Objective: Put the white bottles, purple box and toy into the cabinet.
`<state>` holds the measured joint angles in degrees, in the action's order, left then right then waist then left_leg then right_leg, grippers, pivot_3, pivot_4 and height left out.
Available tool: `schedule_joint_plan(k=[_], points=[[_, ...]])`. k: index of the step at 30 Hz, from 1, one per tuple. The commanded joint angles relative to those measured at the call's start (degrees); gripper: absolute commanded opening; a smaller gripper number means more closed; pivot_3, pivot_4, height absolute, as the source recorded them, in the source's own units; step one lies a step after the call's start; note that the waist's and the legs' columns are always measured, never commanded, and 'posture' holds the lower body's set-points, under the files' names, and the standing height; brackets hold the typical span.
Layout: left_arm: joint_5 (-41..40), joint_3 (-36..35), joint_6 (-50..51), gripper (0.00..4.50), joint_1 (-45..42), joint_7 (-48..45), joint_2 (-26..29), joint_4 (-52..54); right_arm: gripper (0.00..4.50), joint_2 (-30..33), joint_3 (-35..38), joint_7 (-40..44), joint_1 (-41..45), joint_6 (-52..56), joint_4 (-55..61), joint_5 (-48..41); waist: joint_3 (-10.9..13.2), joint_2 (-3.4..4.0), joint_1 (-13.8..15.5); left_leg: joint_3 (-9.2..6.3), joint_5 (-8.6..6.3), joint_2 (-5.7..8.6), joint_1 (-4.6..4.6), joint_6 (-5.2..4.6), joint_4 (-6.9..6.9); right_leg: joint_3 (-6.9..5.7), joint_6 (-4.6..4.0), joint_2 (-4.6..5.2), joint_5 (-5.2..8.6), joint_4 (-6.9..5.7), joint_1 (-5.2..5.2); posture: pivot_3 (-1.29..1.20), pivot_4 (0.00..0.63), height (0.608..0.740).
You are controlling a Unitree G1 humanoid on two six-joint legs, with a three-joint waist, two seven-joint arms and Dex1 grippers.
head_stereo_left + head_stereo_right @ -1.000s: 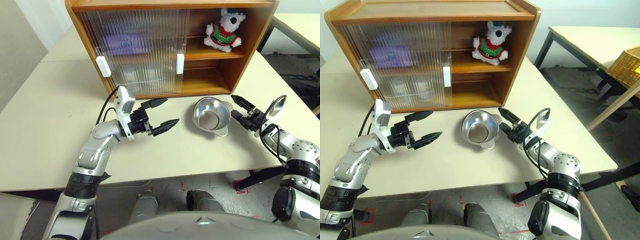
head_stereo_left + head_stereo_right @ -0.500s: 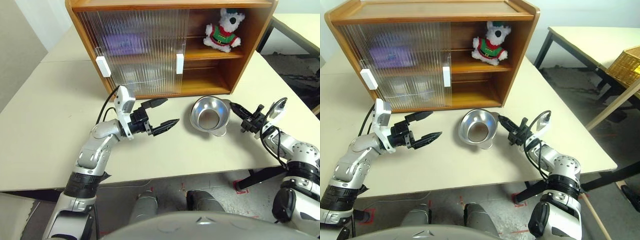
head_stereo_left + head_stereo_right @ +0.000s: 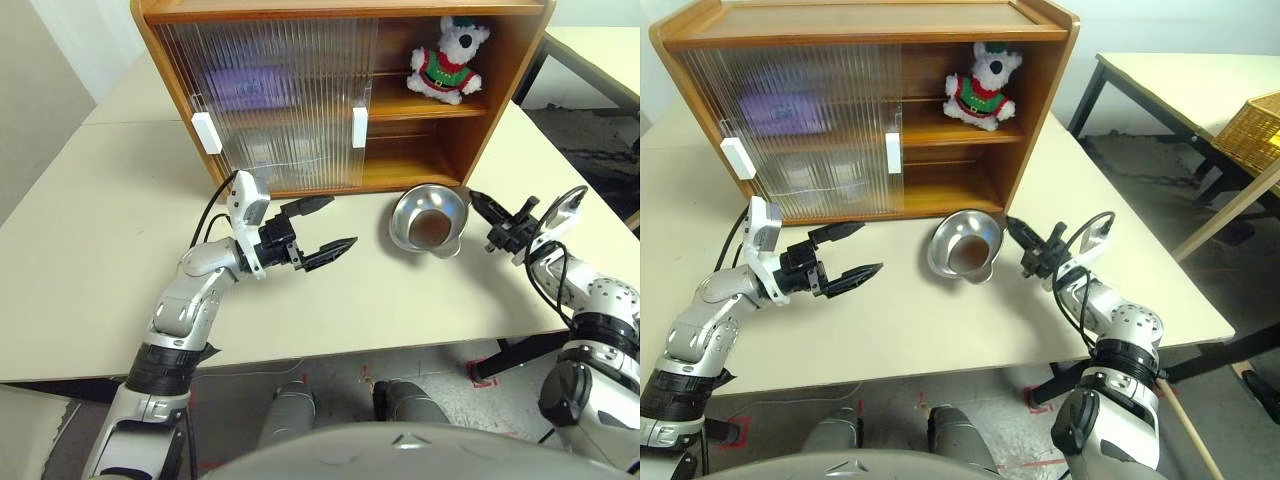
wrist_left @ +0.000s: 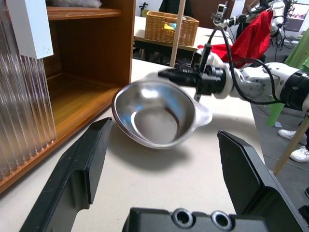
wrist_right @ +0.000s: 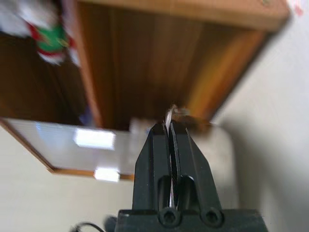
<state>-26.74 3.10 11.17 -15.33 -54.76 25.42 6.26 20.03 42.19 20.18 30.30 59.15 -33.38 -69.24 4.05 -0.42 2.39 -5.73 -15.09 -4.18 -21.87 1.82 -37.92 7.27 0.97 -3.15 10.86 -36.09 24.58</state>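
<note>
The toy [image 3: 447, 47], a white bear in a red and green sweater, sits on the upper shelf in the open right half of the cabinet [image 3: 500, 80]. A purple box [image 3: 240, 90] shows dimly behind the ribbed door on that same shelf. The white bottles are hidden. My right gripper [image 3: 478, 205] is shut on the rim of a steel bowl [image 3: 428, 220], which is tilted up just in front of the cabinet's lower shelf. In the right wrist view the thin rim [image 5: 170, 116] sits between the closed fingers. My left gripper [image 3: 340, 222] hovers open and empty left of the bowl.
The ribbed sliding doors [image 3: 280, 100] with white handles [image 3: 360, 127] cover the cabinet's left half. The lower right shelf [image 3: 410, 170] is bare. The table's front edge [image 3: 350, 345] is near. A wicker basket [image 3: 1252, 125] stands on another table at the right.
My right gripper closed on the bowl's rim, then lifted and tipped the bowl, carrying it a little toward the cabinet. The left arm has stayed put.
</note>
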Motion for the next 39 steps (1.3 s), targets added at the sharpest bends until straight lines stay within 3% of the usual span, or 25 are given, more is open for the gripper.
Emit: schedule_joint_plan(k=[1,13,39], points=[[0.2,0.1,-0.1,4.50,-0.6,-0.3,-0.1,-0.4,0.06,-1.9,2.8,-3.3,2.4,-1.3,-0.7,-3.0,0.0,0.00,0.0,0.00,0.00,0.00,0.00,0.00,0.01,0.00,-0.01,0.00,0.00,0.00,0.00,0.08,0.093,0.740],[0.4,0.1,-0.2,4.50,0.1,-0.2,0.0,0.1,0.06,-5.5,4.1,-5.6,5.9,-6.0,-2.8,-3.7,0.0,0.03,0.0,-0.04,-0.01,-0.01,-0.03,0.00,0.08,0.02,-0.04,0.00,0.04,-0.01,0.10,0.09,0.091,0.740],[0.6,0.0,-0.4,4.50,-0.2,-0.4,0.5,0.0,0.06,-12.4,10.3,-0.7,20.2,-31.5,-22.4,-2.9,0.1,0.09,-0.1,-0.17,-0.01,-0.06,-0.05,0.00,0.11,0.05,-0.63,0.03,-0.30,-0.07,0.21,0.10,0.097,0.740]])
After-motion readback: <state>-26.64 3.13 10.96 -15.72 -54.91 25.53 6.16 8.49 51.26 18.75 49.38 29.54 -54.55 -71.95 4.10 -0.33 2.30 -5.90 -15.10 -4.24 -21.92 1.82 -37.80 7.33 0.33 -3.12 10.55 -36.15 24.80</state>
